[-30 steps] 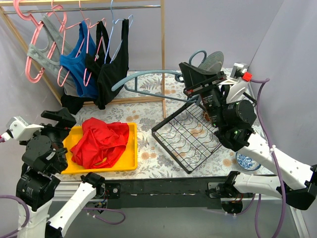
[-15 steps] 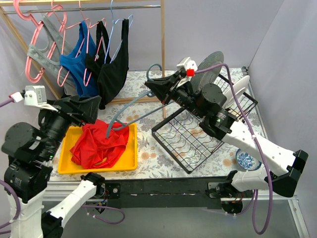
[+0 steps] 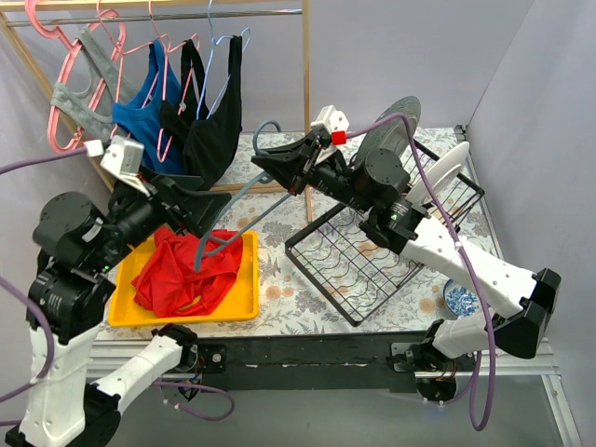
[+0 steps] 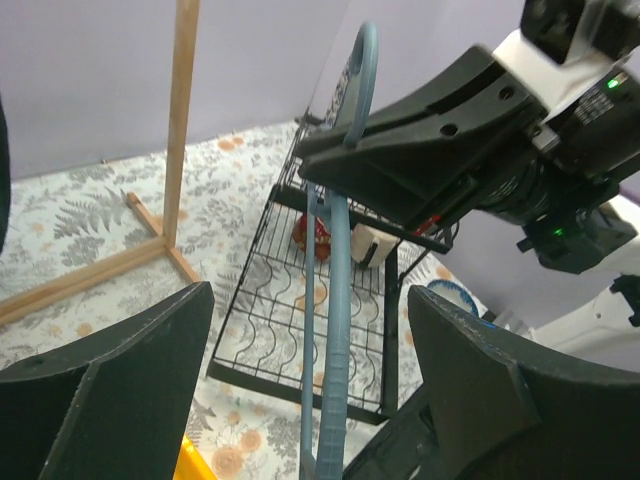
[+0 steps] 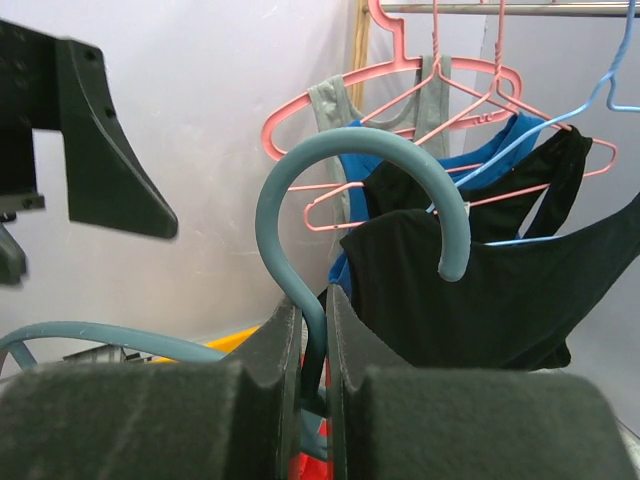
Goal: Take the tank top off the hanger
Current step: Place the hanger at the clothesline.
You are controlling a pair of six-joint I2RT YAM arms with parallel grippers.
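Garment rail (image 3: 233,14) at back left, hung tops (image 3: 209,130) on it. Tray (image 3: 251,279) front left on table (image 3: 279,279), tank top (image 3: 182,270) lying in it. Wire rack (image 3: 354,261) right of tray, centre-right; plates (image 3: 391,121) standing at its far end. Bowl (image 3: 459,298) front right, just beside rack. Hanger (image 4: 340,280) up in the air between rail and rack, lower end over tank top; neck in right gripper (image 5: 312,300), bar between the spread fingers of left gripper (image 4: 305,300), no contact.
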